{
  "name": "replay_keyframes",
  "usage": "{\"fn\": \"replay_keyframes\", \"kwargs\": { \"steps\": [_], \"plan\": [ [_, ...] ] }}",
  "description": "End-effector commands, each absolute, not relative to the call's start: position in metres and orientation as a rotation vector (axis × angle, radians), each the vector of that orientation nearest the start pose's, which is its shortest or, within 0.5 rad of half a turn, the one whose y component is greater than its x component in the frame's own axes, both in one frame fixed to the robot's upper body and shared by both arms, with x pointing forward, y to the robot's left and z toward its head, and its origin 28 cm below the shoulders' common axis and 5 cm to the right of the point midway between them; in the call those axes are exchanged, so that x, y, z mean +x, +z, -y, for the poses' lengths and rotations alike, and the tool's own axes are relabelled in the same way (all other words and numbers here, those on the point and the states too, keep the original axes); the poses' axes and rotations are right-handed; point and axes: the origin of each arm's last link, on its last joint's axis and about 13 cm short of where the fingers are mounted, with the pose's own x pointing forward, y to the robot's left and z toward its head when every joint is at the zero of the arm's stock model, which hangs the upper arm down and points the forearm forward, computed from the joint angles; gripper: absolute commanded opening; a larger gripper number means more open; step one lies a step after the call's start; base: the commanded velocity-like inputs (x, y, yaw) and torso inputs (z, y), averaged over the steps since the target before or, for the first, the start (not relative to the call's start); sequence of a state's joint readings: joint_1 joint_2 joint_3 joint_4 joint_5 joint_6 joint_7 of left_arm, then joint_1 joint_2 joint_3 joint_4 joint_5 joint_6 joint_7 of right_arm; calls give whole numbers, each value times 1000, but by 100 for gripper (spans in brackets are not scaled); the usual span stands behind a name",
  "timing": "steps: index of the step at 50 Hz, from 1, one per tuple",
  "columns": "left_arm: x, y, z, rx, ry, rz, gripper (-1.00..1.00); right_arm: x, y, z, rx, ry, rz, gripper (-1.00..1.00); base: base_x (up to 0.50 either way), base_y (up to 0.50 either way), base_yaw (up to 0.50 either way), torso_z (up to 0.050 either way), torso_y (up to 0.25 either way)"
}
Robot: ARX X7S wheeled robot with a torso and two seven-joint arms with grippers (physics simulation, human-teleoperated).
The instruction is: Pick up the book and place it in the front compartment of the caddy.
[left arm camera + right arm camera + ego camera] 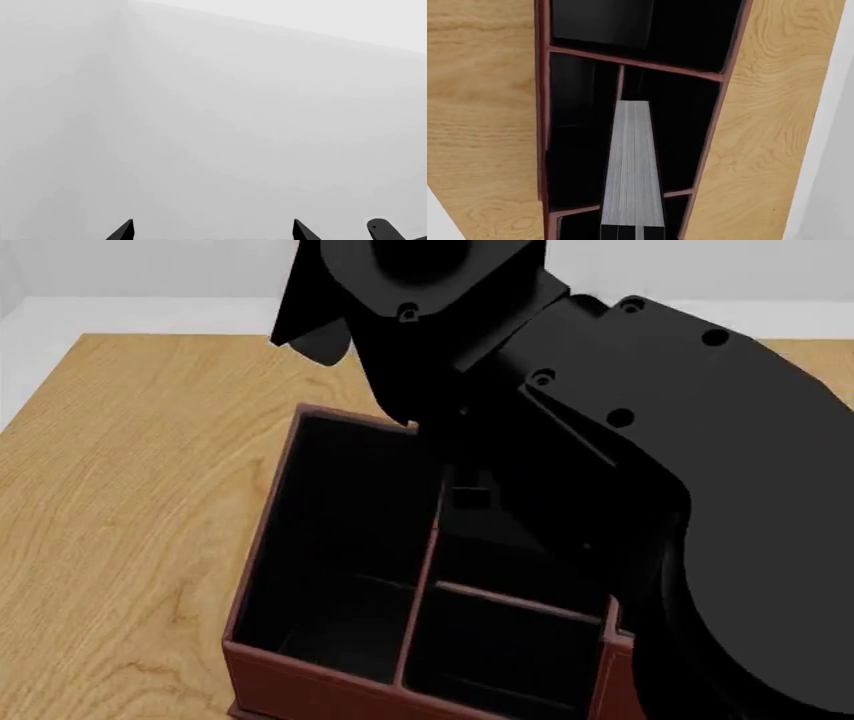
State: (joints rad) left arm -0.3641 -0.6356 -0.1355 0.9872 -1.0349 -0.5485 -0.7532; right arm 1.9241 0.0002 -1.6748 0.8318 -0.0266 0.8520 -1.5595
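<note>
The dark red caddy (pixel 320 670) with a black inside stands on the wooden table, its dividers showing in the head view. My right arm (pixel 627 440) reaches down over its right half and hides the gripper there. In the right wrist view my right gripper (pixel 632 234) is shut on the book (pixel 634 165), whose pale grey page edge faces the camera. The book hangs end-down over the caddy (pixel 634 64), above a compartment between two cross dividers. My left gripper (pixel 213 231) is open and empty, facing a blank pale wall.
The wooden table (pixel 120 520) stretches to the left of the caddy and behind it, and its far edge meets a white wall. In the right wrist view the table (pixel 480 100) shows on both sides of the caddy.
</note>
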Motion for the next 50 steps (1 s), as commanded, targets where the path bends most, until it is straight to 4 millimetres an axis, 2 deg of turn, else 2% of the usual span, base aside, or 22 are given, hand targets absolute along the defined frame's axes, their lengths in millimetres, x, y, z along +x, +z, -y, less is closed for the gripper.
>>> {"fn": "replay_keyframes", "kwargs": {
  "steps": [1,12,47,50],
  "plan": [
    [169,244,-241,-189,27,529,100,394,407,44,-1400,739,-1075,-100,0,0,0,0,0],
    [167,245,-242,-191,35,536,100,401,393,49,-1415,708,-1091,-100,0,0,0,0,1],
    [163,246,-245,-195,52,542,100,413,351,48,-1456,749,-1018,-100,0,-1,-2,0,0],
    [169,244,-244,-195,55,542,100,414,348,49,-1459,751,-1018,-100,0,-1,-1,0,0]
  ]
}}
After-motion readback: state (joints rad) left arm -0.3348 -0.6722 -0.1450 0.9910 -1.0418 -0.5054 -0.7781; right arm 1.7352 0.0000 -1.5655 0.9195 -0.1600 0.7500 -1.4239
